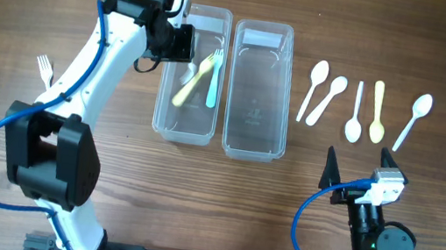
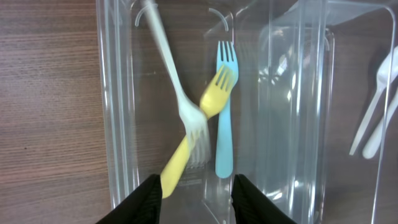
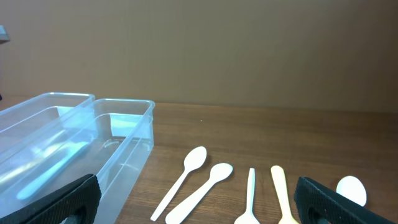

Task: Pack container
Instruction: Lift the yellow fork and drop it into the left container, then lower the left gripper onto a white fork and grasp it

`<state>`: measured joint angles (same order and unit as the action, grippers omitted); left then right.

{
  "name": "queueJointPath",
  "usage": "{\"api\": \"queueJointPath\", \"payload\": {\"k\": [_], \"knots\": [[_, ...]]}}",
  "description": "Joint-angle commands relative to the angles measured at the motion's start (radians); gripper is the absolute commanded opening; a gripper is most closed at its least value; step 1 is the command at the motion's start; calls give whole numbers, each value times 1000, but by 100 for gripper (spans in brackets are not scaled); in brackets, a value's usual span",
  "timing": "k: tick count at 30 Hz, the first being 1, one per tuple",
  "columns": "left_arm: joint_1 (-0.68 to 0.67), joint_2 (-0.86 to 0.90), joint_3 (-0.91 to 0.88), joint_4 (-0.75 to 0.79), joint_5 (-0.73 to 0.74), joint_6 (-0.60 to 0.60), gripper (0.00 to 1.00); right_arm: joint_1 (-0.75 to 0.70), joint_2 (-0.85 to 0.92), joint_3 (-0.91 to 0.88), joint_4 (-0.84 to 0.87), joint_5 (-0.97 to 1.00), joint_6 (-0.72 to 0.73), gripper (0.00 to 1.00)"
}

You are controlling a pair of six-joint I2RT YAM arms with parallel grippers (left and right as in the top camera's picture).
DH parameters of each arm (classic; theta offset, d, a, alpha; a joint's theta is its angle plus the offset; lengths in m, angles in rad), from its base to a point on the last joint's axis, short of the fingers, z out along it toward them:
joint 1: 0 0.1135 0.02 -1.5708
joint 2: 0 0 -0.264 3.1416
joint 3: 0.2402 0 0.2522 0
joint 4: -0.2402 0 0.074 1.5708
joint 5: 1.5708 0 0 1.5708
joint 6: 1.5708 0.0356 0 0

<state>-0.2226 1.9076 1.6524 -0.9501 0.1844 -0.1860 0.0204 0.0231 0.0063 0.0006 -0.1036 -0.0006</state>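
Two clear containers stand side by side, the left one (image 1: 161, 98) and the right one (image 1: 283, 107). The left one holds a yellow fork (image 1: 191, 85) and a blue fork (image 1: 213, 79). My left gripper (image 1: 184, 44) is part open and empty over its far end. In the left wrist view the fingers (image 2: 193, 199) frame a blurred white fork (image 2: 177, 93) lying across the yellow fork (image 2: 205, 106), beside the blue fork (image 2: 225, 124). My right gripper (image 1: 358, 167) is open and empty near the front right.
Several spoons lie in a row right of the containers: white ones (image 1: 312, 90) (image 1: 327, 99) (image 1: 356, 114) (image 1: 412, 120) and a yellow one (image 1: 377, 111). Another white fork (image 1: 45, 70) lies on the table at the left, behind my left arm.
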Motion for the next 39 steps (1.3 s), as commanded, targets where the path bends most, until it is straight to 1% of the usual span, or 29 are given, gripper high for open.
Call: {"api": "queueJointPath", "payload": {"k": [1,3,5,6,7,9,12,14,16,21,24,28,30,32,36,39], "knots": [[6,-21,91,-14,20,-5,38,-4,-2,-1,5,11,0,100],[31,-48,173,-37,-11,-5,38,-4,-2,-1,5,11,1,100],[69,-82,250,-85,-101,-5,38,-4,-2,-1,5,11,1,100],[89,-97,269,-113,-142,-1,40,-4,-2,-1,5,11,1,100],[116,-116,280,-152,-201,-1,45,-4,-2,-1,5,11,1,100],[177,-147,280,-237,-288,-1,47,-4,-2,-1,5,11,1,100],[281,-153,279,-367,-302,27,47,-4,-2,-1,5,11,1,100],[340,-146,273,-415,-302,52,49,-4,-2,-1,5,11,1,100],[390,-144,244,-415,-298,55,50,-4,-2,-1,5,11,0,100],[448,-144,127,-338,-293,159,49,-4,-2,-1,5,11,1,100],[468,-144,17,-236,-249,192,52,-4,-2,-1,5,11,1,100],[498,-144,-140,-93,-215,245,51,-4,-2,-1,5,11,0,100],[515,-144,-214,-33,-190,302,53,-4,-2,-1,5,11,1,100],[534,-144,-281,21,-173,336,53,-4,-2,-1,5,11,1,100],[578,-143,-422,144,-173,336,52,-4,-2,-1,5,11,1,100],[593,-134,-492,224,-153,337,46,-4,-2,-1,5,11,0,100]]}}
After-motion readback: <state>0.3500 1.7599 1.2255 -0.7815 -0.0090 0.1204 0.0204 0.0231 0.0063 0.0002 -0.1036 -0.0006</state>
